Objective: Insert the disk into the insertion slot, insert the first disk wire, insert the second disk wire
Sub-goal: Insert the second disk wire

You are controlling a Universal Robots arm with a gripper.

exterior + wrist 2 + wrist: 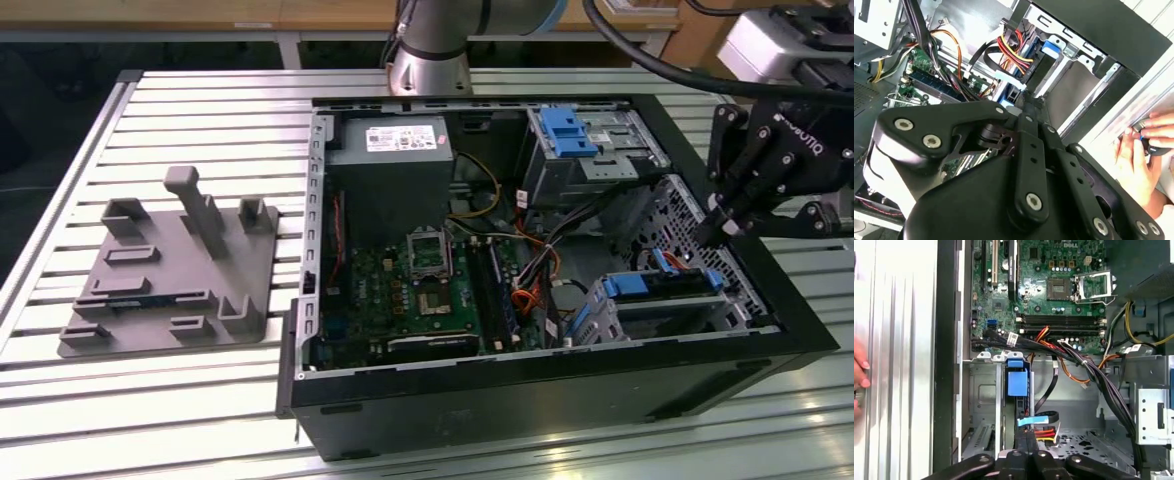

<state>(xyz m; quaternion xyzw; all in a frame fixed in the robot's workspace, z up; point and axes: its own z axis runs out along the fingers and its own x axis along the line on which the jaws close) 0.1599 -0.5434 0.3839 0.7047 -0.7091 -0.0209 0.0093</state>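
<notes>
Jaws of the gripper [1026, 436] are pressed together over a flat blue cable end [1035, 419], just beside the disk [663, 288] seated in its slot [667, 318], long axis across the case.

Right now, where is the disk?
In the exterior view the disk, in its blue carrier, sits inside the insertion slot at the computer case's right end, just below the tool. In the first wrist view it stands edge-on.

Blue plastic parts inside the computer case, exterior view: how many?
2. One latch on the tall bay at the far corner; one carrier frame around the disk in the near cage. Cables may hide others.
</notes>
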